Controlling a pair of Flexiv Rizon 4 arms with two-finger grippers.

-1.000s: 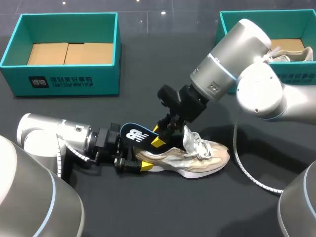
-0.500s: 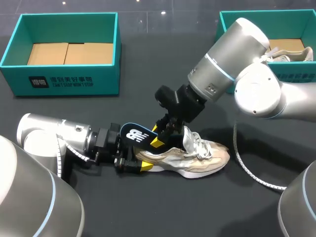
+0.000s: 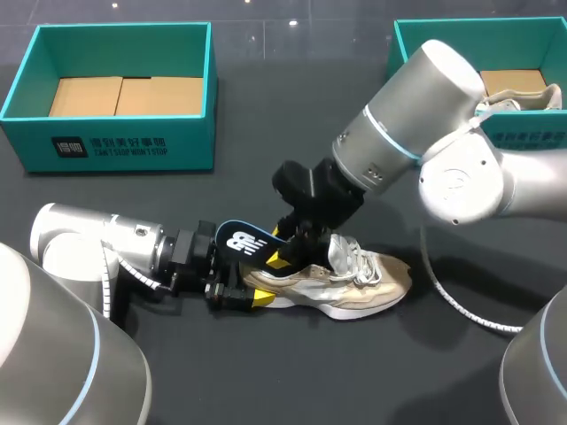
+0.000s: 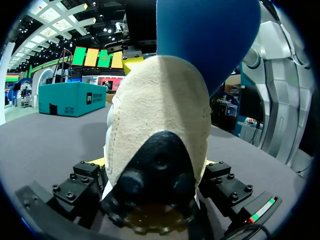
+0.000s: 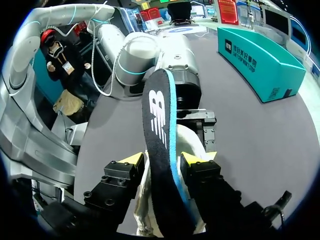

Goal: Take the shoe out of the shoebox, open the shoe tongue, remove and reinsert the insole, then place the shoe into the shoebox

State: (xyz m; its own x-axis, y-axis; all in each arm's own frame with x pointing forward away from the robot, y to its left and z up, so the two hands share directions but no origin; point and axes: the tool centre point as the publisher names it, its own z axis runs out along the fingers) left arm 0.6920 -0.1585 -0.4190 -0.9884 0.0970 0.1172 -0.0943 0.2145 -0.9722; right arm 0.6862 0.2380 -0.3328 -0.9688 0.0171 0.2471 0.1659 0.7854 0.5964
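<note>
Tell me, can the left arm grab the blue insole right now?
Probably not. The left end effector is clamped on the heel of the beige and silver mesh sneaker, and the right end effector already has its fingers on either side of the dark blue foam insole.

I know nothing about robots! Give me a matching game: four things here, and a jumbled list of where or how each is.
1 shoe
2 insole
3 left box
4 right box

A between the right gripper fingers
B second shoe inside
C only cardboard inside
D on the table, heel in the left gripper

Pairs: 1-D, 2-A, 3-C, 4-B
</note>
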